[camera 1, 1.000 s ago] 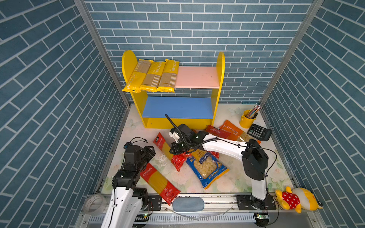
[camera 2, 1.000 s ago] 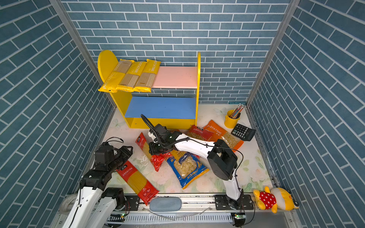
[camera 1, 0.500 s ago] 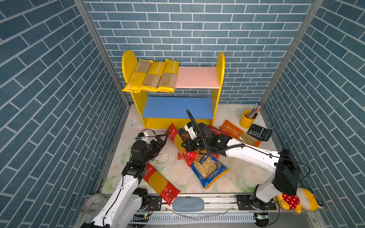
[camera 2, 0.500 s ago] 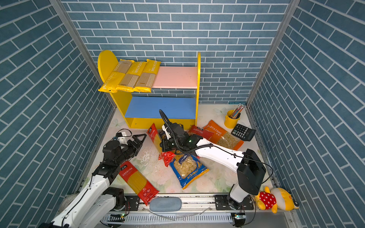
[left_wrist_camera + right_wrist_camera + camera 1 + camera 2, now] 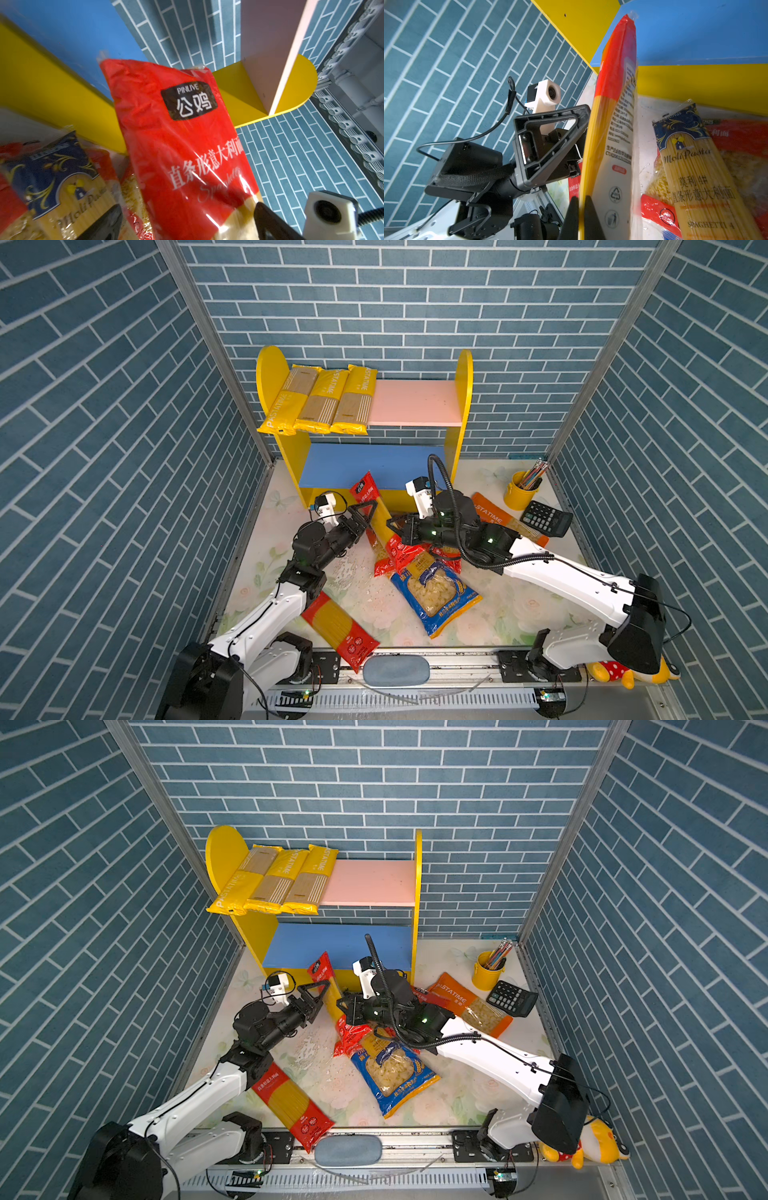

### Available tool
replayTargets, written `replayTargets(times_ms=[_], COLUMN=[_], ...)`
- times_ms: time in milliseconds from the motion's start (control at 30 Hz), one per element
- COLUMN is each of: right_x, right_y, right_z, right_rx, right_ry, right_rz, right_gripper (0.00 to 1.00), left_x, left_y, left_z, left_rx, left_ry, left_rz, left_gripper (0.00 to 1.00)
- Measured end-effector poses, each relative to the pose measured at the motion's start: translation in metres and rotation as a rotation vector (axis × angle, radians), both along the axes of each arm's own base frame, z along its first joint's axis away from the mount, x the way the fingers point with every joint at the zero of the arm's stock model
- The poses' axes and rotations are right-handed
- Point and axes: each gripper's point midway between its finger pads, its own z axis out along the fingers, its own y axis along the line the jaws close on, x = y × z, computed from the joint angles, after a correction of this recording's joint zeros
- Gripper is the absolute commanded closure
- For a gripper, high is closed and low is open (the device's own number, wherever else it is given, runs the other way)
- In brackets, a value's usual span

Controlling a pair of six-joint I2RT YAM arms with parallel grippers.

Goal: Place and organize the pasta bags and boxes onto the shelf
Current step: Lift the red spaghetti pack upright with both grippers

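Note:
My right gripper (image 5: 393, 526) (image 5: 581, 201) is shut on the edge of a long red spaghetti pack (image 5: 380, 522) (image 5: 333, 996) (image 5: 176, 135). The pack is tilted up, its top end at the blue lower board (image 5: 365, 464) of the shelf (image 5: 415, 402). My left gripper (image 5: 368, 516) (image 5: 187, 216) is open, one finger on each side of that pack. Three yellow spaghetti packs (image 5: 320, 402) lie on the left of the pink board. On the table lie a red spaghetti pack (image 5: 338, 626), a blue bag (image 5: 436, 593), an orange bag (image 5: 498, 518) and a dark-blue spaghetti pack (image 5: 695, 166).
A yellow pencil cup (image 5: 523, 489) and a black calculator (image 5: 546, 518) stand at the back right. A plush toy (image 5: 623, 672) lies to the right of the right arm's base. Brick walls close in both sides and the back.
The right gripper has carried the red pack up and toward the shelf. The left arm has reached in from the front left and opened its jaws around the pack.

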Motion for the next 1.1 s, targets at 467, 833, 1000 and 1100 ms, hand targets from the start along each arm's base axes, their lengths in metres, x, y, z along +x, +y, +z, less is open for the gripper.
replayTargets(times_ms=[467,833,1000,1100], right_x=[0.006,0.007,0.008,0.007], right_y=[-0.035,-0.054,-0.063,-0.066], right_z=[0.005,0.022,0.019,0.018], right_rx=[0.109,0.158,0.149,0.143], right_ry=[0.052,0.042,0.041,0.036], right_rz=[-0.084,-0.103,-0.123,-0.123], right_gripper=[1.0,0.98,0.91,0.84], left_x=[0.004,0.003,0.005,0.004], left_y=[-0.039,-0.051,-0.06,-0.065], left_z=[0.028,0.051,0.059,0.062], left_rx=[-0.053,-0.063,-0.069,-0.061], left_ry=[-0.062,-0.104,-0.114,-0.119], left_rz=[-0.092,-0.128,-0.145,-0.159], left_gripper=[0.35,0.62,0.75,0.83])
